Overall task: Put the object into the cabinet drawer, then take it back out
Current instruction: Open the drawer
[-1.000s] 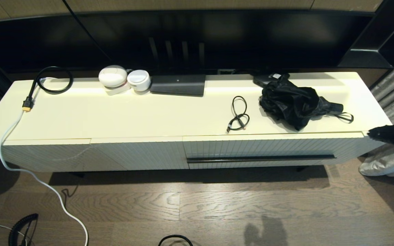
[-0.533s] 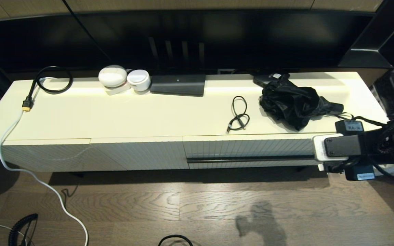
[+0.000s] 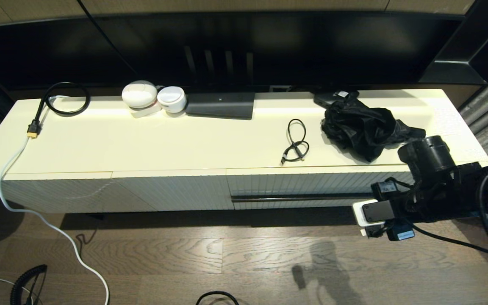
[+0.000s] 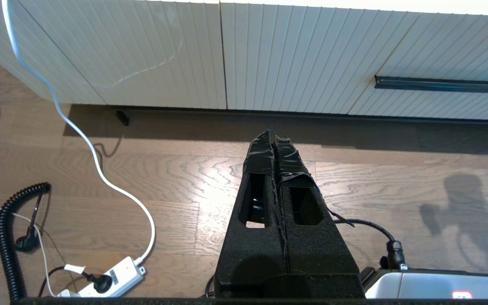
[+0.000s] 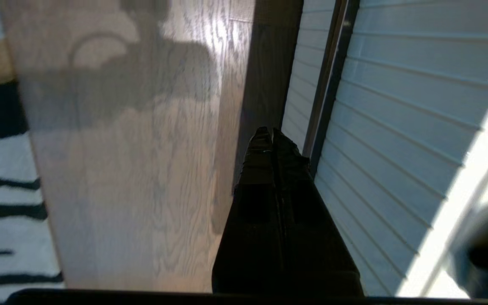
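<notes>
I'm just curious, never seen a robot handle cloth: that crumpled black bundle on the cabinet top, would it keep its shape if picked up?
Probably not. The black bundle lies in loose folds, so it would likely sag and droop. A strap loop trails from it and might snag. It looks thin, so probably light, and unlikely to roll.

A long cream cabinet (image 3: 210, 144) is stood on a wooden floor (image 3: 244, 258); a black folded umbrella (image 3: 367, 127) is laid near its right end; left of the umbrella a small looped black cable (image 3: 295, 142) is seen; further left, a black box (image 3: 220, 105), two white round devices (image 3: 153, 98), and a coiled black cable (image 3: 64, 99).
</notes>
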### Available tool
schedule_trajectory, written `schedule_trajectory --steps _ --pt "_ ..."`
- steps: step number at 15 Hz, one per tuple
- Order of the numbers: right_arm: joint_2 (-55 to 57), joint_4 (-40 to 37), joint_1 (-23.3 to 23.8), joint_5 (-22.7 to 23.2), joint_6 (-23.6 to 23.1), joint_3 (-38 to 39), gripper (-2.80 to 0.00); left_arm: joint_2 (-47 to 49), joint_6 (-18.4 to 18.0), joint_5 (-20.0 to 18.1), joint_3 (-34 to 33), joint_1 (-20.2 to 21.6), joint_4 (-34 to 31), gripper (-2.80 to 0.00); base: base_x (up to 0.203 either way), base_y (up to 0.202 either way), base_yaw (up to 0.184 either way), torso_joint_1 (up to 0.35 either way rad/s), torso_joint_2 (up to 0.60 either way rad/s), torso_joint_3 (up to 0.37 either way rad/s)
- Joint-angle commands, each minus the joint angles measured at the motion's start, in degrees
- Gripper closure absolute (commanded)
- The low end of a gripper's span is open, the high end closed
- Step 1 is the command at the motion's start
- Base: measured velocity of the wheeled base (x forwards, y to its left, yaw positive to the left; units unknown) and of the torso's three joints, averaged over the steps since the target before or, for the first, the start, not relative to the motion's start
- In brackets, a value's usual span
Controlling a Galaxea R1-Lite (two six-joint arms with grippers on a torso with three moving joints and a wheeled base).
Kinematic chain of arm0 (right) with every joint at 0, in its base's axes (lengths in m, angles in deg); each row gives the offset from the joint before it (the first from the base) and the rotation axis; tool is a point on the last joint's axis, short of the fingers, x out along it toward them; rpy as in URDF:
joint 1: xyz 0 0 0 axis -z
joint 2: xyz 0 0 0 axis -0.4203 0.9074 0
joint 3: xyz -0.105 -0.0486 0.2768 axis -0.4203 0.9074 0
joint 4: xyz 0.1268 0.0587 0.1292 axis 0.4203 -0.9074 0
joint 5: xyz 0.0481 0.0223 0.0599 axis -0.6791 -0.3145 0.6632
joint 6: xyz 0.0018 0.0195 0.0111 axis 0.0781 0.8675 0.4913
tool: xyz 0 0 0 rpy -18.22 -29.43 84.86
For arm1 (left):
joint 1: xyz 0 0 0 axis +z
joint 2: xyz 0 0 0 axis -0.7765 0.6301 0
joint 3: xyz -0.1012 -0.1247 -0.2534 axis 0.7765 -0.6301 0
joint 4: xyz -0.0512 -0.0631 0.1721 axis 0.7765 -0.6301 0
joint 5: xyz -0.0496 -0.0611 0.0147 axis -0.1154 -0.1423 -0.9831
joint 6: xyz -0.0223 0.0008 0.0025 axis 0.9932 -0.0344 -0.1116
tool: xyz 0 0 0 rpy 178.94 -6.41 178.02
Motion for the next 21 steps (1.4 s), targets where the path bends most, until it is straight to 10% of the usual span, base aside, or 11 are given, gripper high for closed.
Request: schedule_trajectory --steps 1,2,3,21 --pt "5.72 6.77 0.63 0.61 -0.30 2.34 0.00 0.00 0.04 0.04 0.00 -0.02 0.02 0.00 0.000 0.000 0.000 0.000 0.00 0.000" --pt "7.05 8.24 0.75 0.77 -0.04 2.25 0.00 0.00 0.04 0.04 0.00 0.02 0.02 0.00 0.000 0.000 0.000 0.000 0.00 0.000" --pt "7.96 9.57 0.95 0.80 0.01 2.05 -2.80 0.00 0.04 0.04 0.00 -0.02 0.02 0.00 0.000 0.000 0.000 0.000 0.00 0.000" --pt "22.70 23.19 2.97 0.89 1.60 -3.37 -2.80 0.00 0.04 0.04 0.00 -0.01 0.02 0.00 0.000 0.000 0.000 0.000 0.00 0.000"
